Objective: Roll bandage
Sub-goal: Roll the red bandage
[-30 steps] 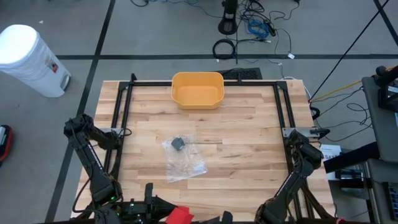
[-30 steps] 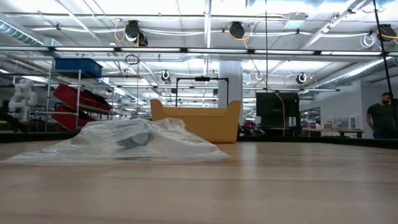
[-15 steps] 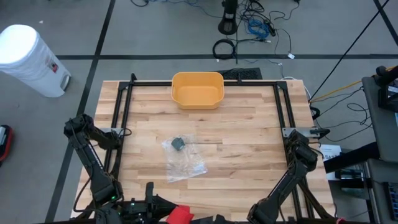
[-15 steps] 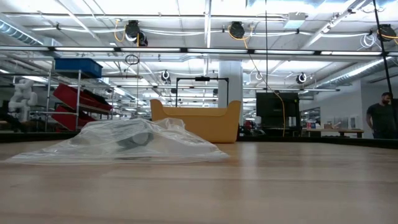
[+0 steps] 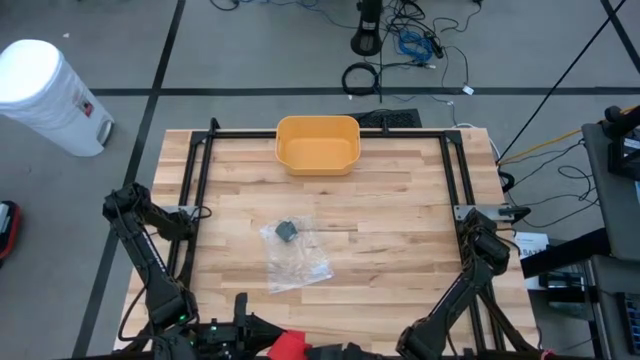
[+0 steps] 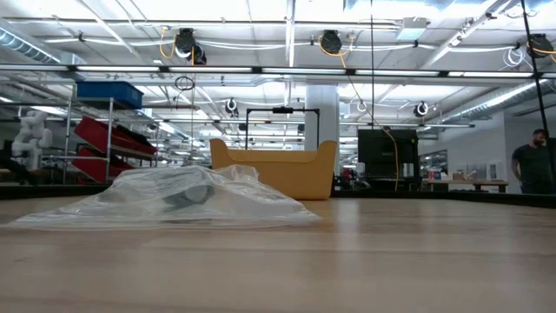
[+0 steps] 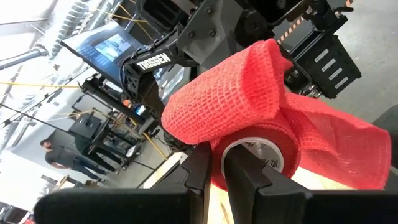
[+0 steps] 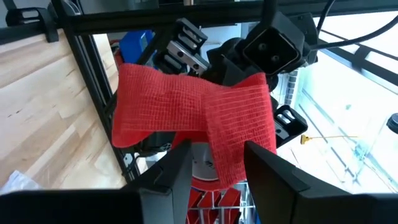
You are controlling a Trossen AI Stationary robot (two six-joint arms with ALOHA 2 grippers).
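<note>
Bandage [image 7: 249, 118]: red mesh roll with a white core, at the table's near edge, about 6 o'clock from the table's centre in the high view [image 5: 290, 347]; a loose tail hanging off the roll.
Left gripper [image 7: 214, 171]: at the near edge, low left of centre in the high view; fingers [image 7: 198, 168] nearly together, pinched on the wall of the bandage roll, one finger inside the white core and one outside.
Right gripper [image 8: 214, 163]: at the near edge beside the left one; fingers [image 8: 177, 163] partly apart, red bandage tail draped between and over them; whether actually clamped on the cloth, cannot tell.
Plastic bag [image 5: 293, 256]: clear, crumpled, lying flat on the wood a little toward 7 o'clock from the table's centre; a small dark item [image 5: 287, 230] at its far end; well apart from both grippers.
Yellow bin [image 5: 317, 144]: at 12 o'clock, against the far edge of the table, open side up.
Table [image 5: 400, 220]: light wooden planks, black frame rails along the far side and both flanks.
White barrel [image 5: 48, 95]: on the floor, off the table toward 10 o'clock.
Person [image 6: 532, 165]: standing in the room behind, far right of the low view.
</note>
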